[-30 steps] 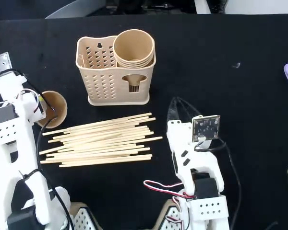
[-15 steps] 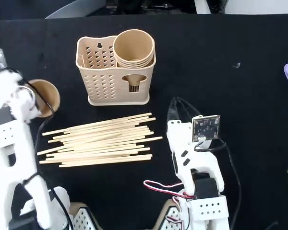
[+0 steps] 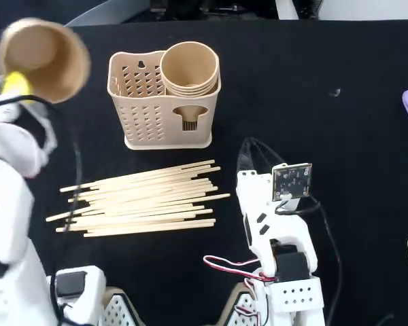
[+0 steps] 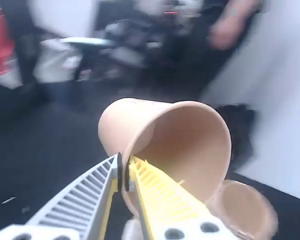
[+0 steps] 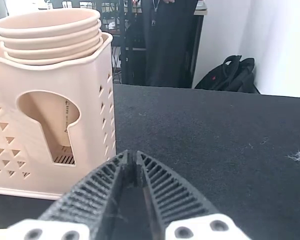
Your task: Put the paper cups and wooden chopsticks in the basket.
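Pinches a paper cup [image 3: 44, 58] by its rim in the left claw [image 4: 124, 161], aloft beside the basket [image 3: 149, 119], seemingly mid-delivery; next, needs centring over the stacked cups [image 3: 189, 68] there; right claw [image 5: 135, 159] closed near the wooden chopsticks [image 3: 143, 200].

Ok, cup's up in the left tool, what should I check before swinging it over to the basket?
1. Grip: left tool shut on the paper cup's wall: ok.
2. Cup over the cup stack in the basket: not ok, it hangs off to the basket's side.
3. Stack's top cup open, mouth up: ok.
4. Held cup level for nesting: not ok, it is tilted.
5. Right tool shut, parked near the chopsticks' ends, off the path: ok.
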Action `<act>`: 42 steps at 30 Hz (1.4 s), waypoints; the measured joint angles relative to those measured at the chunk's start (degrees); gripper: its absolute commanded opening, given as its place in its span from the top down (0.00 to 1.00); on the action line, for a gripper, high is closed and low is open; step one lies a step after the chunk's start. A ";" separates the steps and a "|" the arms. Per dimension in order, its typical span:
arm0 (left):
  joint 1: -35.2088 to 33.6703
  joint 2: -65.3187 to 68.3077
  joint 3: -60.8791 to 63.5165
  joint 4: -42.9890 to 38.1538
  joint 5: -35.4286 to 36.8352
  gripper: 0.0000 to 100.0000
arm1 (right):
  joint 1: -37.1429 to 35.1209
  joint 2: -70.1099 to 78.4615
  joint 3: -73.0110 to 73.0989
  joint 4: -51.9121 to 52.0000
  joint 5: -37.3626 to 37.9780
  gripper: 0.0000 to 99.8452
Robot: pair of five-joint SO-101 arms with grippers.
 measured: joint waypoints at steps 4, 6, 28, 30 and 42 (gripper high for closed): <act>9.14 1.32 -2.11 0.18 0.26 0.97 | 0.00 0.00 0.00 0.00 0.00 0.98; 13.63 1.67 -2.20 0.18 0.44 0.97 | 0.00 0.00 0.00 0.00 0.00 0.98; 29.54 27.52 -15.91 -0.44 -3.60 0.97 | 0.00 0.00 0.00 0.00 0.00 0.98; 29.63 30.07 -16.62 -0.18 -3.60 0.97 | 0.00 0.00 0.00 0.00 0.00 0.98; 29.01 34.90 -19.34 3.34 -3.60 0.97 | 0.00 0.00 0.00 0.00 0.00 0.98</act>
